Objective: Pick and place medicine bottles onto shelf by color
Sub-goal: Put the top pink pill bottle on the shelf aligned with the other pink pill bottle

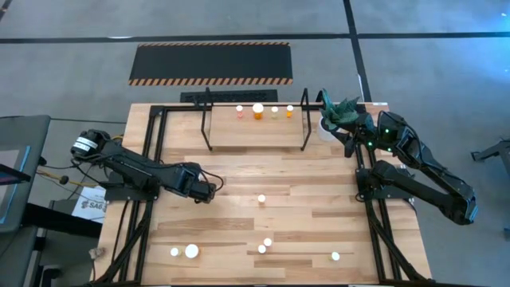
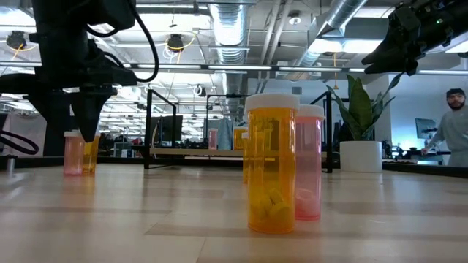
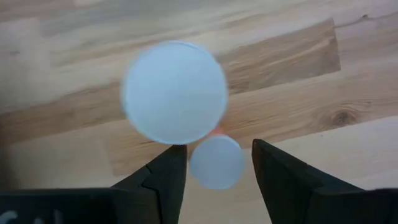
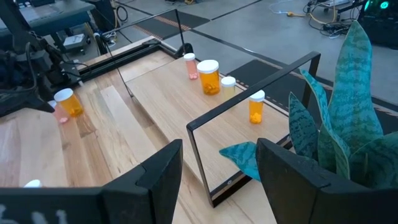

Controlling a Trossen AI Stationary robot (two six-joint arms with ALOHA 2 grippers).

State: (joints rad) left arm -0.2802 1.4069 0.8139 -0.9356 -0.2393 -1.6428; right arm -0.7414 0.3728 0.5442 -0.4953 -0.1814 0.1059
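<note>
Dark fingers of the left gripper [image 3: 214, 177] are seen parted on either side of a small white-capped bottle [image 3: 215, 162], not closed on it; a larger white-capped bottle [image 3: 174, 92] stands just beyond, touching it. In the overhead view this gripper [image 1: 209, 191] is held over the left part of the wooden table [image 1: 319, 171]. Four bottles [image 1: 258, 111] are lined up on the shelf [image 1: 255, 131] at the far edge, and other bottles are scattered across the near half of the table. The right gripper [image 4: 217, 165] is held open beside the potted plant [image 1: 341, 112], near the shelf's right end, holding nothing.
</note>
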